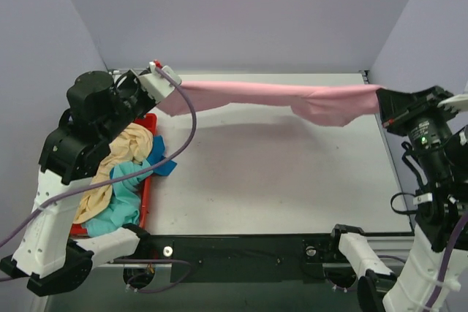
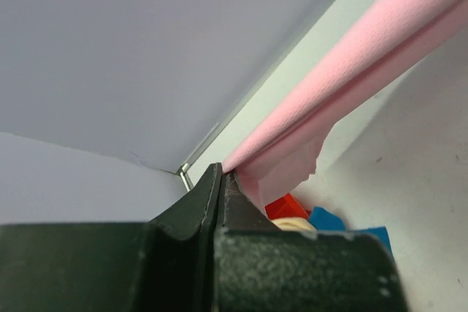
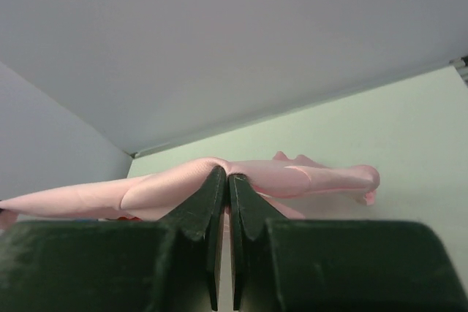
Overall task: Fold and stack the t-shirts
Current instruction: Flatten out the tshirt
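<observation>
Shirts (image 1: 128, 150) heaped, seemingly in red tray (image 1: 151, 123), left gripper (image 2: 221, 174), right gripper (image 3: 224, 175) pinching pink shirt (image 1: 278, 96)

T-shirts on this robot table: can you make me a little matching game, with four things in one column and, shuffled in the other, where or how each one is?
Things:
1. pink t-shirt
2. cream-yellow t-shirt
3. red tray
4. right gripper

Places or states:
A. crumpled in a pile with other shirts
B. shut on one end of pink cloth
C. stretched out in the air above the table
D. under the pile, at the left edge

Pairs: 1-C; 2-A; 3-D; 4-B
</observation>
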Available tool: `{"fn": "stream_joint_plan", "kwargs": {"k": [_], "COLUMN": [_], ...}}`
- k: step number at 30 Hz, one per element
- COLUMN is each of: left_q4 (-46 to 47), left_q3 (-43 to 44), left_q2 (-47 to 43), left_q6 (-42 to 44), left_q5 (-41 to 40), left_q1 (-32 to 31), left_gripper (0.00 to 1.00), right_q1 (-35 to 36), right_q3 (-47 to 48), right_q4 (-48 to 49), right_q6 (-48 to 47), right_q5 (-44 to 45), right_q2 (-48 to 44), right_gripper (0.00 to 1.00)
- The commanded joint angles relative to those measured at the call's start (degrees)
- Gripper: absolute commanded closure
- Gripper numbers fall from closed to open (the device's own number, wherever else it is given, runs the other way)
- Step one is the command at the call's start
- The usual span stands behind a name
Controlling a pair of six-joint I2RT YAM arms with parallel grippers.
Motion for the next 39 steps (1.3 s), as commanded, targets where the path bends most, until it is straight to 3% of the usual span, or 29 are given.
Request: {"fn": "stream_joint_plan", "kwargs": {"k": [1,5,9,18,22,27,29,32,35,39], "left_q4": [-7.8,-8.7,-6.1,6.7,12.6,15.9,15.7,13.6,14.0,16.1], "left_q3": [-5.2,-5.7,-4.6,-1.6,8.3,28.2,36.4,46.8,45.2,32.7], "left_q2": [-4.8,-5.3,-3.6,9.8,22.4,35.0,39.5,44.9,44.7,38.5], "left_q6": [0.9,1.0,1.4,3.1,0.1,-4.6,-5.3,-3.4,-0.9,3.0], "left_q5": [1.0,0.3,0.3,-1.0,-2.9,-4.8,-5.8,-5.4,-4.7,-2.2], "left_q1": [0.0,0.0,0.0,1.5,5.4,8.3,9.0,9.4,9.4,9.3], "left_gripper": [1.0,1.0,1.0,1.0,1.0,1.0,1.0,1.0,1.0,1.0], "right_q1": [-0.5,-0.5,-0.5,0.0,0.5,1.1,0.5,-0.4,-1.4,-1.7], "right_q3": [-7.6,-1.7,1.9,4.3,14.8,32.0,37.3,37.2,33.6,22.9], "right_q4": [-1.7,-4.9,-3.6,10.5,11.0,11.7,12.7,15.6,17.0,16.6], "right_q6": [0.1,-1.7,-0.1,5.4,6.4,8.0,8.6,8.9,7.9,6.4], "right_q5": [-2.1,-0.3,-0.9,-1.9,-2.3,-4.0,-4.2,-3.5,-3.3,-5.9], "right_q2": [-6.9,-5.7,1.3,19.6,31.9,46.3,49.3,48.2,45.8,41.1], "right_gripper": [1.0,1.0,1.0,1.0,1.0,1.0,1.0,1.0,1.0,1.0]}}
